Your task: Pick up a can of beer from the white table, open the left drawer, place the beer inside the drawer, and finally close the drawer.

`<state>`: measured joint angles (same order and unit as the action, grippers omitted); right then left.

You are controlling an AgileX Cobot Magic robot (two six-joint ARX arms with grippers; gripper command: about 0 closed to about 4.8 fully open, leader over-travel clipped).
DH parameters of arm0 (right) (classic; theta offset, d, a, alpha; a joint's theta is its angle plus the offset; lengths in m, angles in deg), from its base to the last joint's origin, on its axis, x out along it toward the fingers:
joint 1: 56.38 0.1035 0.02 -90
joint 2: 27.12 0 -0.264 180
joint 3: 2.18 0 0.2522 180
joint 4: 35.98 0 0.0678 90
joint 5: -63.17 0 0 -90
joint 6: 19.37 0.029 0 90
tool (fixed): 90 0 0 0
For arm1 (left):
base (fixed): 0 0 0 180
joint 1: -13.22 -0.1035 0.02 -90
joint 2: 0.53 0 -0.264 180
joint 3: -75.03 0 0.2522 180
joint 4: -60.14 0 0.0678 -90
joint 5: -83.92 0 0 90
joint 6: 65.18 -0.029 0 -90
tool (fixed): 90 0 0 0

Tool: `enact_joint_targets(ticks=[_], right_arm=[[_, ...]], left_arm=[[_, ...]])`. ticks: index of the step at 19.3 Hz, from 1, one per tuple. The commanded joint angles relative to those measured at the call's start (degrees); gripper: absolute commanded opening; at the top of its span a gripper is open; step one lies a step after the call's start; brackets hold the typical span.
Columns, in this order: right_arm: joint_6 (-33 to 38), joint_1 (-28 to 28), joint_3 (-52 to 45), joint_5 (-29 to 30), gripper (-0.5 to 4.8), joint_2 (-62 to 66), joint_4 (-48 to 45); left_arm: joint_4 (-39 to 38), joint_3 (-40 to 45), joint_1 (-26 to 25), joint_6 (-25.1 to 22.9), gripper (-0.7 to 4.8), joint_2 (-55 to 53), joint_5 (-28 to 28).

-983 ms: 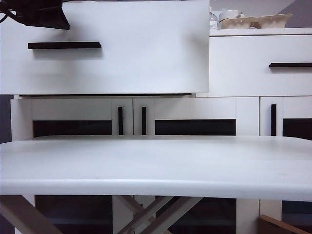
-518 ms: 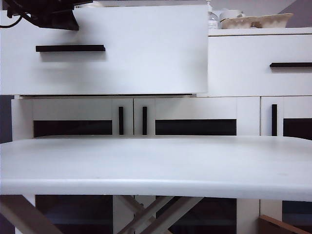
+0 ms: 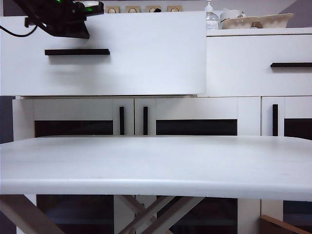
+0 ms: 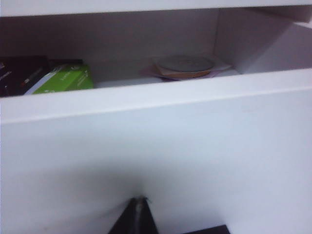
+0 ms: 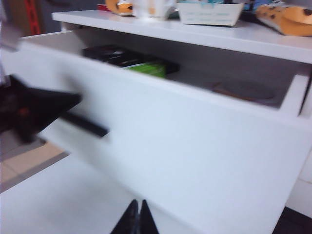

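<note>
The left drawer (image 3: 105, 53) stands pulled out from the cabinet, and your left gripper (image 4: 140, 207) sits with its jaws pressed together right at the drawer front, just above the black bar handle (image 3: 77, 51). In the outside view that arm is the dark shape at the drawer's top left corner. Your right gripper (image 5: 138, 210) also has its jaws closed on nothing; it hangs over the white table (image 3: 156, 165), facing the open drawer from the side.

You cannot see the can of beer in any view. The tabletop shows bare, and the drawer's visible part holds only a green box (image 4: 63, 79), a dark box (image 4: 22, 73) and a round flat thing on a pink sheet (image 4: 184, 66). Judge it either already inside and hidden by the drawer wall, or somewhere out of frame; check before you shut anything.

The main risk, as it looks from here: the closed left fingertips (image 4: 140, 204) slide off the smooth front or catch under the handle, so the drawer goes in crooked or stops short. A hard shove could also jolt the bowls (image 3: 256, 20) and the bottle (image 3: 211, 18) on the cabinet top. Keep the right arm clear of the drawer's side as it travels.
</note>
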<state>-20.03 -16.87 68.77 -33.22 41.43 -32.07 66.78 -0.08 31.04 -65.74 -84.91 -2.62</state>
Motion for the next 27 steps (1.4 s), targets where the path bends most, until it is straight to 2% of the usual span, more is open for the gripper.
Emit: enact_joint_targets(ticks=[1,10,17,27], right_arm=[[0.0,0.0,0.3,0.4,-0.03,-0.9,-0.2],[0.0,0.0,0.3,1.6,-0.02,-1.5,-0.2],[0.0,0.0,0.3,1.6,-0.02,-1.5,0.4],[0.0,0.0,0.3,2.3,-0.02,-1.5,0.6]], left_arm=[[1.2,-2.3,-0.4,-0.5,-0.06,-1.3,0.2],[2.6,-5.3,-2.9,-0.5,-0.06,-4.6,-1.0],[1.8,-12.0,-5.4,-0.5,-0.06,-8.3,-1.7],[1.0,-20.0,-5.4,-0.5,-0.06,-17.0,-2.2]])
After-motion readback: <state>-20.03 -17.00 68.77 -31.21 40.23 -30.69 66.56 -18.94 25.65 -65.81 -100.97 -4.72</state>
